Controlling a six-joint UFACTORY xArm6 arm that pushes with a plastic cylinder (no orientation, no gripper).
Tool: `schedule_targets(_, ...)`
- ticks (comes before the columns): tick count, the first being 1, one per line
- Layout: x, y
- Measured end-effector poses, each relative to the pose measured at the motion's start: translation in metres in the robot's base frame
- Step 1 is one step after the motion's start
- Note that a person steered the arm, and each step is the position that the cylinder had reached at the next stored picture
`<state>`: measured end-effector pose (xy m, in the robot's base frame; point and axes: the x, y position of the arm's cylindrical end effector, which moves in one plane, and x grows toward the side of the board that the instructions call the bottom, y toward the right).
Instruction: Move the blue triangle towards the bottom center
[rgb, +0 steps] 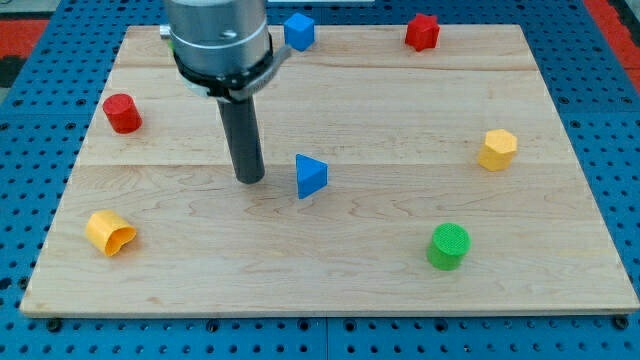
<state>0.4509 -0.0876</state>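
Wooden board, pale, made of joined planks, is laid on a blue perforated table; seven small blocks and one rod are recorded on it, listed from the view's bottom upward.

Green cylinder: lowest item, at the view's lower right, upright, apart from all others.

Yellow block, curved and hollow-looking, exact shape not made out: lower left, near the board's left edge.

Blue triangle: near the board's middle, slightly left of centre; it is seen just to the right of the rod, a narrow gap of bare wood being visible between them; nothing touches it.

My tip: lower end of a straight dark rod, resting on the wood just left of the blue triangle and level with it; no gripper is fitted, so nothing is held or clasped.

Yellow hexagonal block: right side, above the green cylinder.

Red block, roughly cylindrical: left side, near the edge.

Blue block, faceted: top edge, just right of the arm's grey housing.

Red star-like block: top right.
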Motion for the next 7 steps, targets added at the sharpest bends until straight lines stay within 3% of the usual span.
schedule_targets(1, -0.048, 0.067)
schedule_targets(2, -0.013, 0.095)
schedule_targets(4, 0.056, 0.023)
schedule_targets(5, 0.021, 0.016)
schedule_targets(6, 0.045, -0.011)
schedule_targets(7, 0.069, 0.006)
